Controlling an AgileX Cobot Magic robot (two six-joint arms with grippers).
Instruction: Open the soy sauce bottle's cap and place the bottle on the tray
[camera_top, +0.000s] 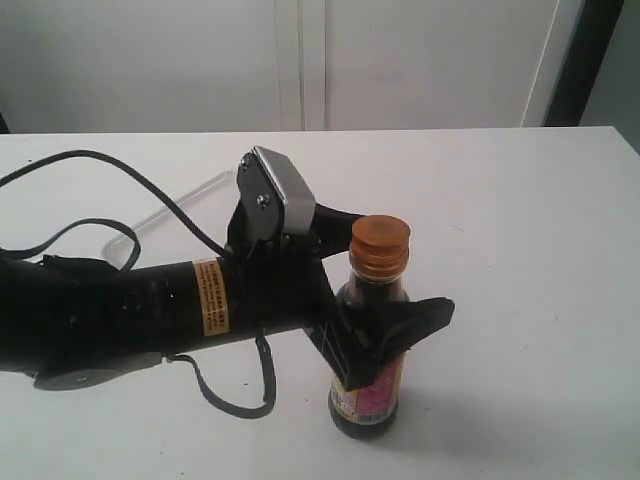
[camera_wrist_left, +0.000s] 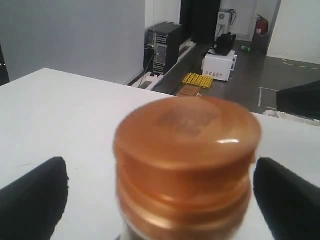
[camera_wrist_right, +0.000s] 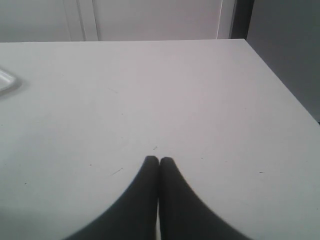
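Left hand (camera_top: 385, 325) level, reaching sideways, clamped round soy sauce bottle (camera_top: 368, 395)

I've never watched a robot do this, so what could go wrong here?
The bottle stands upright with the left pincer around its body; whether it grips yet is unclear, and a nudge might tip it. The cap looks closed, and the right pincer, shut and away, must still open it. The tray lies behind the arm.

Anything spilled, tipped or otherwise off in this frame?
Nothing stands out. The soy sauce bottle stands upright on the table with its cap closed, and no liquid shows around it.
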